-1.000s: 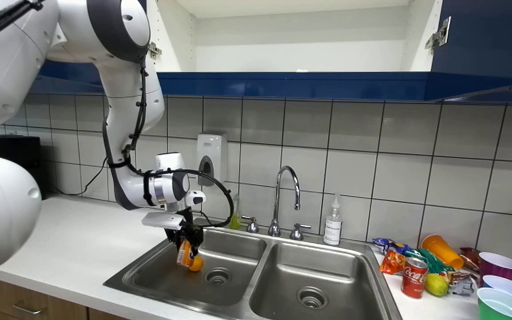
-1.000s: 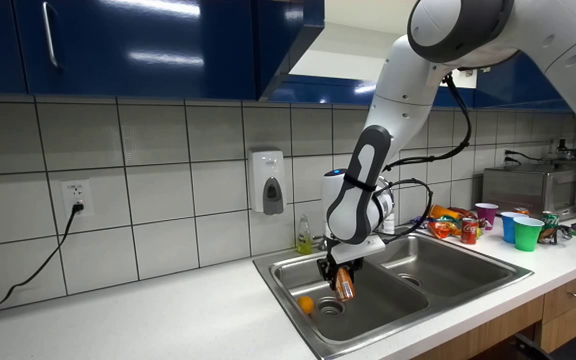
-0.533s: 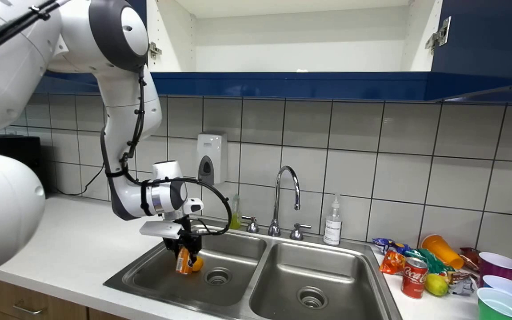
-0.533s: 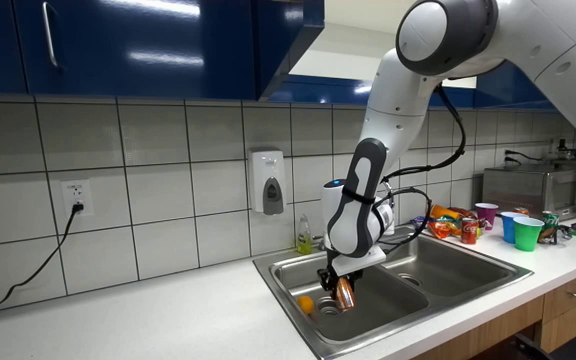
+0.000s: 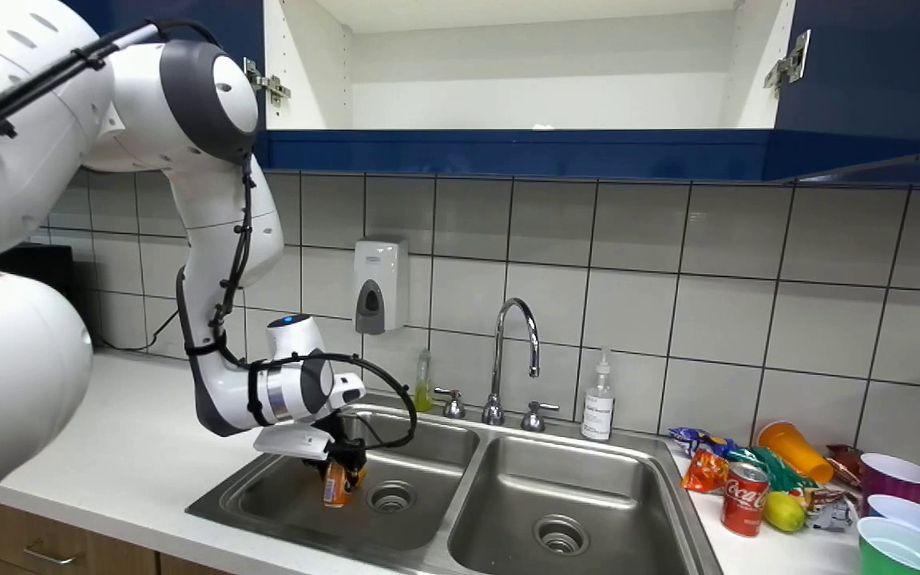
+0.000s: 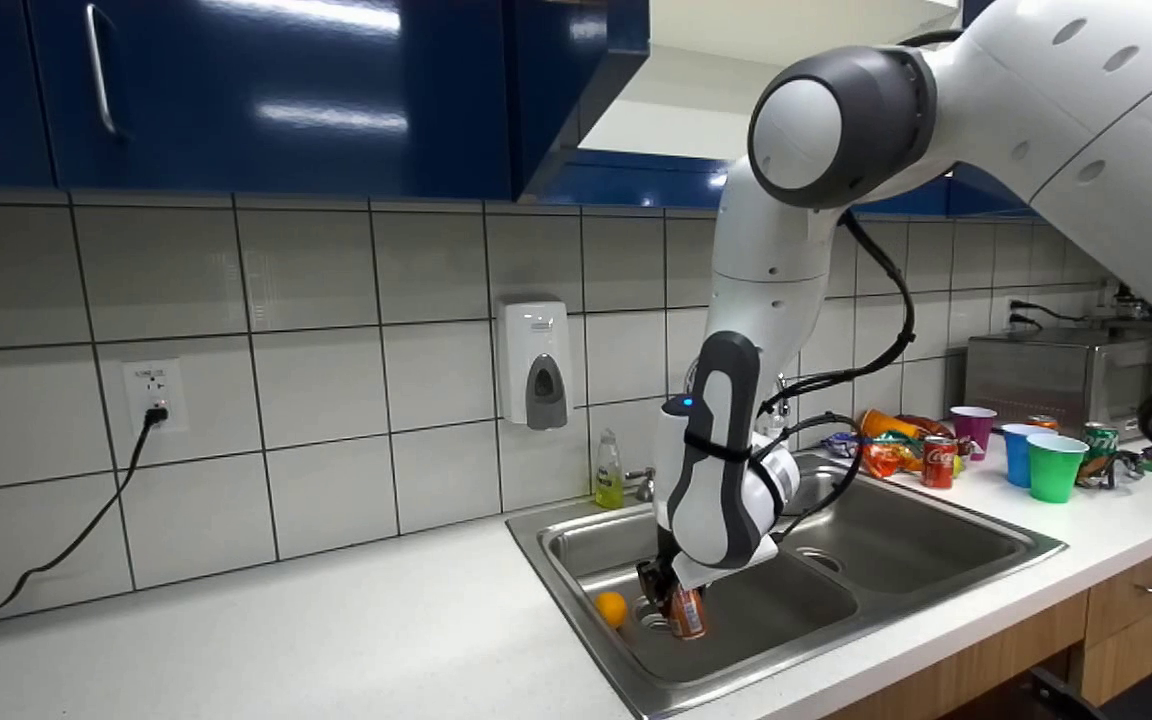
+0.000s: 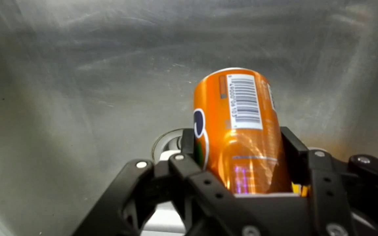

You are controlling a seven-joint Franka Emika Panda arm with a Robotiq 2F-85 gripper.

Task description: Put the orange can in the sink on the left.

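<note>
The orange can [image 5: 335,487] is low inside the left basin [image 5: 276,499] of the steel sink. It also shows in an exterior view [image 6: 688,613], close to the drain. In the wrist view the can [image 7: 238,108], with a white barcode, lies between the two black fingers, which press against its sides. My gripper [image 5: 343,469] is shut on the can and reaches down into the basin; it also shows in the wrist view [image 7: 236,141]. The can is slightly tilted. Whether its lower end touches the basin floor, I cannot tell.
An orange fruit [image 6: 611,608] lies in the same basin, near the drain [image 5: 390,497]. The right basin [image 5: 604,511] is beside it. The faucet [image 5: 500,359] and a soap bottle [image 5: 599,403] stand behind. A red can [image 5: 745,499], cups and wrappers crowd the right counter.
The arm and gripper have moved down, lowering the can deeper into the left basin. The can has turned from tilted to more upright in the exterior views.
</note>
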